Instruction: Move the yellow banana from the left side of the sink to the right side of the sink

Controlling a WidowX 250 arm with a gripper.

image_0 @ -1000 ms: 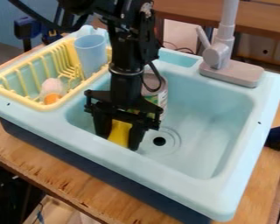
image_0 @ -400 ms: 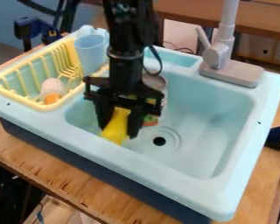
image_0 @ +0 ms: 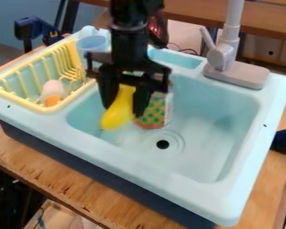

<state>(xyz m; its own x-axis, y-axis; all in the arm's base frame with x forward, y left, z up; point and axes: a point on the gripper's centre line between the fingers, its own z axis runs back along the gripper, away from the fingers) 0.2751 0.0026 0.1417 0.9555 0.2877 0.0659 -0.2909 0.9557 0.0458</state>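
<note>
Above sink (image_0: pixel 241 192) basin, gripper (image_0: pixel 125 110) clenched on yellow toy (image_0: pixel 117 115), toy tilted, wide end down, patterned can (image_0: pixel 153 113) in sink nr gripper, yel. rack (image_0: pixel 17 98) w/ blue cup (image_0: pixel 91 44) at sink's side, faucet (image_0: pixel 224 56) on sink's rear rim.
</note>
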